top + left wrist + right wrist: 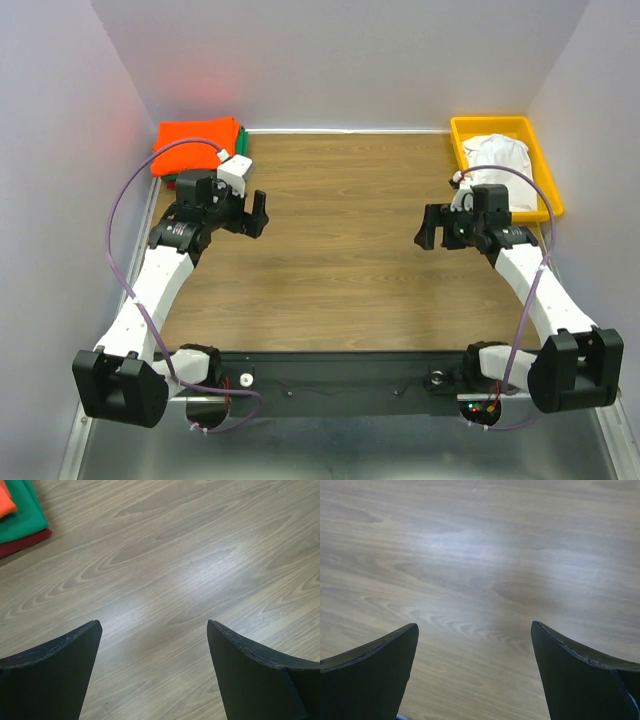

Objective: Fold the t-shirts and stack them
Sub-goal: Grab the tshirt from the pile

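Observation:
A stack of folded t-shirts sits at the table's back left corner, a bright orange one [192,143] on top. In the left wrist view the orange [6,500], green [22,512] and dark red [25,542] shirts show at the top left. A crumpled white t-shirt [497,157] lies in the yellow tray [545,175] at the back right. My left gripper [252,214] is open and empty over bare wood, just right of the stack; its fingers [55,670] stand wide apart. My right gripper [428,228] is open and empty, left of the tray, fingers [580,680] wide apart.
The wooden tabletop [340,250] lies between the two grippers. White walls close the left, back and right sides. A black base rail [340,380] with both arm mounts runs along the near edge.

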